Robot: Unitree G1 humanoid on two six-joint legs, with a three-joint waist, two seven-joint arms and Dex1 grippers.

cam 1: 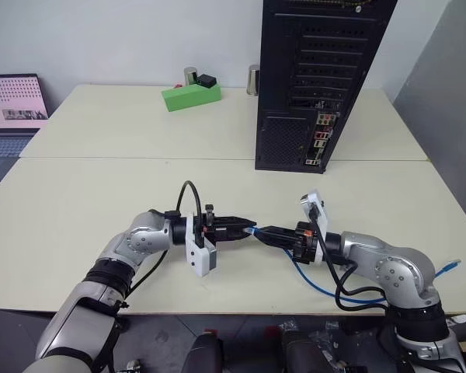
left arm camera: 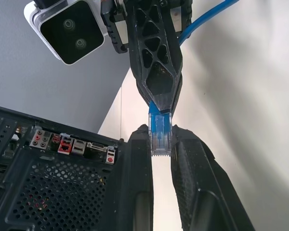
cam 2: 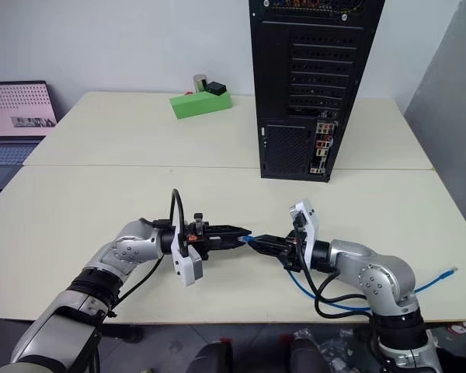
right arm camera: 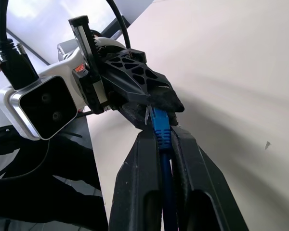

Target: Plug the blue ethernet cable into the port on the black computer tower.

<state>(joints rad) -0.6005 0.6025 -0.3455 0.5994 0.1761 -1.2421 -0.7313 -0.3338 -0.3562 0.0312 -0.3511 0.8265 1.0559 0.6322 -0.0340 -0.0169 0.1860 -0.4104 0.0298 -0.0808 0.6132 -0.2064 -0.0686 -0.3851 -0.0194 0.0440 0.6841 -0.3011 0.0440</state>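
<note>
The blue ethernet cable (cam 1: 320,284) loops on the table (cam 1: 101,194) under my right arm, and its far end (cam 1: 449,266) lies near the table's right edge. My right gripper (cam 1: 261,231) is shut on the cord just behind the clear plug (left arm camera: 160,137). My left gripper (cam 1: 248,226) meets it tip to tip, its fingers (left arm camera: 137,163) pressed on both sides of the plug. The black computer tower (cam 1: 295,78) stands at the back right, rear face toward me. Its silver connector strip (cam 1: 318,140) holds the port, too small to pick out.
A green block (cam 1: 190,95) with a small black part on top sits at the back middle, metal cylinders (cam 1: 252,78) beside it. A laptop (cam 1: 12,109) stands open at the far left. Bare tabletop lies between the grippers and the tower.
</note>
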